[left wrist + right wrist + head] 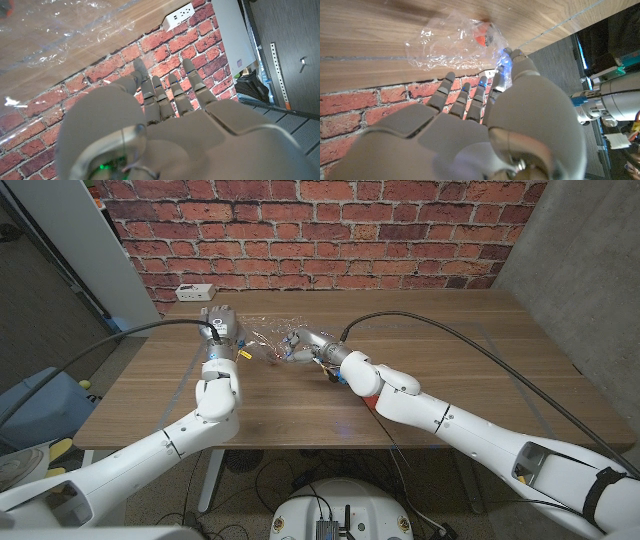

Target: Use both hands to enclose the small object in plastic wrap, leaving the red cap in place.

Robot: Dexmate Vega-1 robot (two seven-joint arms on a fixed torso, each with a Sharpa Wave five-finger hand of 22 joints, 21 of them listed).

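A crumpled sheet of clear plastic wrap (268, 340) lies on the wooden table (420, 350) between my two hands. Inside the wrap sits the small object with its red cap (480, 34); the wrap (449, 46) is bunched loosely over it. My right hand (312, 347) is at the wrap's right side, fingers (470, 97) stretched toward it and thumb tip at its edge, gripping nothing that I can see. My left hand (220, 323) stands at the wrap's left side with straight, spread fingers (165, 92). The wrap (50, 35) lies beside them, on the thumb side.
A white power strip (195, 290) lies at the table's far left edge, in front of the brick wall (320, 220). Black cables run from both arms across the table. Bare wood stretches to the right and toward the near edge.
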